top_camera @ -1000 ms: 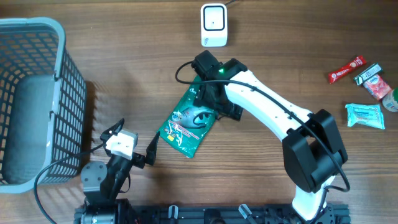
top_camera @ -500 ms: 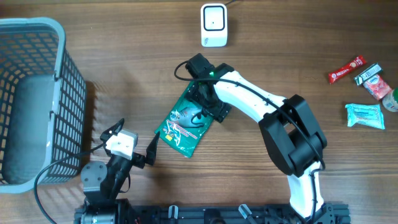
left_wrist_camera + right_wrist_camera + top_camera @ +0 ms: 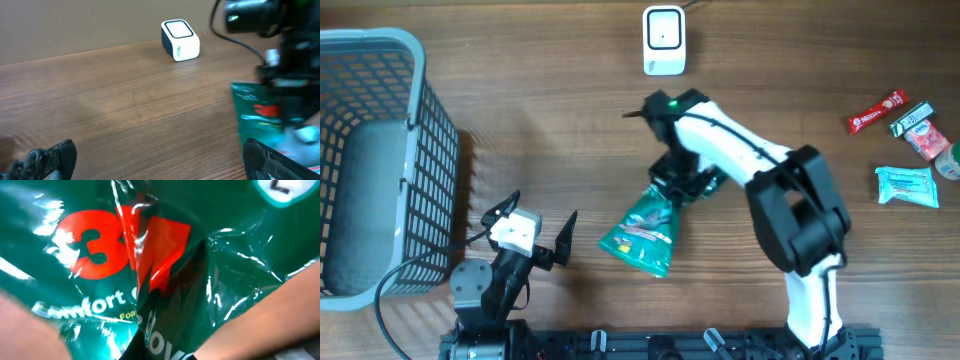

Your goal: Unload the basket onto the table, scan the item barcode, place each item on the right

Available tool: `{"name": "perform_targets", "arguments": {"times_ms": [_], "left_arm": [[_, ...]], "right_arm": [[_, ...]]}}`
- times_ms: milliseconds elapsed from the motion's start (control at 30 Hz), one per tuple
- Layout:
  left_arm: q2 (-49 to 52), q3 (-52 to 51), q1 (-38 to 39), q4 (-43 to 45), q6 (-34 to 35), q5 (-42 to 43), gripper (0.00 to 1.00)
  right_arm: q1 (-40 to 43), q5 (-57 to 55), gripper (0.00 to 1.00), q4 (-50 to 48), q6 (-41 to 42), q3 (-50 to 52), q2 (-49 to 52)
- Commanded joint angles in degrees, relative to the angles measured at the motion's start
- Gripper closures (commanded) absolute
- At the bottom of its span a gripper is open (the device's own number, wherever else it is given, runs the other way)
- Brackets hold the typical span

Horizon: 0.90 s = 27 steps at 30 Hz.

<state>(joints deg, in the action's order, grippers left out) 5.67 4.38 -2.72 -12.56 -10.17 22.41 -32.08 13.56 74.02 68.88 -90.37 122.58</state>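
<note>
Green packet point(image 3: 645, 235): moved right and closer to the front edge than a second ago, sits mid desk point(image 3: 520, 100)
Right pincer point(image 3: 680, 185): clamped on the green packet's top
Left pincer point(image 3: 538, 218): wide open, holding nothing, well apart
Scanner point(image 3: 663, 40): way at the back

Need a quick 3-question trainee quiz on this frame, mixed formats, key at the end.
1. True or false: the jaws of the right arm are shut on the green packet.
2. Fill in: the jaws of the ____ arm stand open and hold nothing.
3. Where is the white scanner? A: on the table, beyond the packet, clear of both arms. B: gripped in the right arm's jaws. C: beneath the packet.
Key: 1 true; 2 left arm; 3 A.
</note>
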Motion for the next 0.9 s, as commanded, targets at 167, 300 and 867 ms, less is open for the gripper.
{"name": "perform_targets", "arguments": {"times_ms": [167,300,867], "left_arm": [[-0.24,-0.31,-0.11,0.15,0.48,0.70,0.00],[-0.24,-0.31,-0.11,0.17,0.48,0.70,0.00],[-0.24,-0.31,-0.11,0.17,0.48,0.70,0.00]], "right_arm": [[3.13,43.17,0.96,18.34,-31.50,0.59,-5.97],[3.13,43.93,0.95,18.34,-25.75,0.63,-5.97],[3.87,-4.87,0.56,11.65,15.61,0.68,-5.90]]}}
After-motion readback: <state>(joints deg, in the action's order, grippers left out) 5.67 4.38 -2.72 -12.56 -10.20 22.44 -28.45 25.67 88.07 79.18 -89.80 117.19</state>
